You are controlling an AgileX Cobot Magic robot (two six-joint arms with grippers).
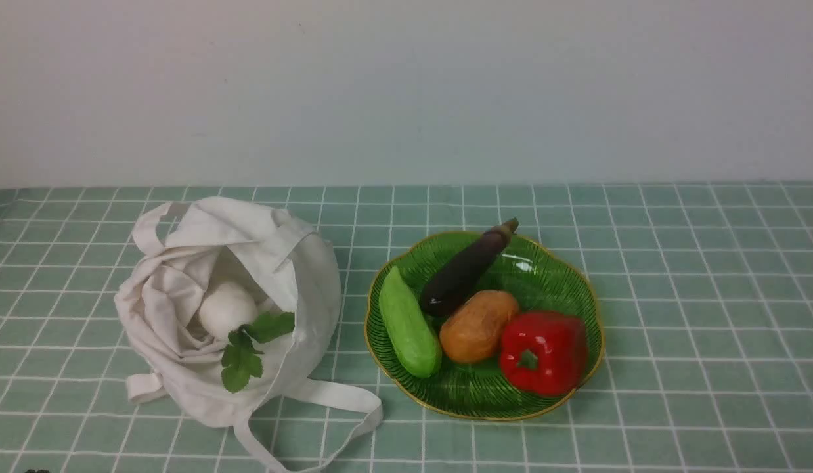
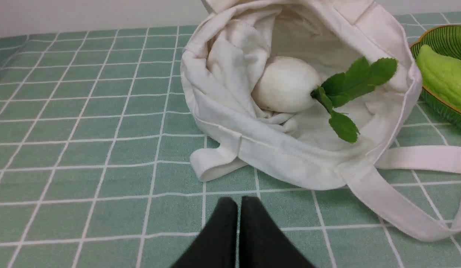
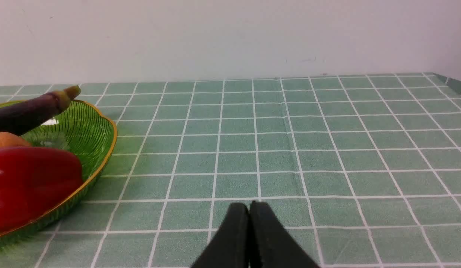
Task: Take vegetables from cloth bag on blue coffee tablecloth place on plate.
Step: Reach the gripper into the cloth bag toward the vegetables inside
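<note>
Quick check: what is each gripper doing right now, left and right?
Left gripper: closed, holding nothing, facing the cloth bag.
Right gripper: closed, holding nothing, above bare tablecloth.

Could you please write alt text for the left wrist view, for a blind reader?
A white radish with green leaves lies in the open cloth bag on the tablecloth. The shut left gripper sits short of the bag; a cucumber on the plate shows beside it.

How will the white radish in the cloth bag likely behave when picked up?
The white radish looks smooth and rounded, so probably slippery and apt to roll. Its thin leaves likely flop. The soft cloth bag may drag along.
</note>
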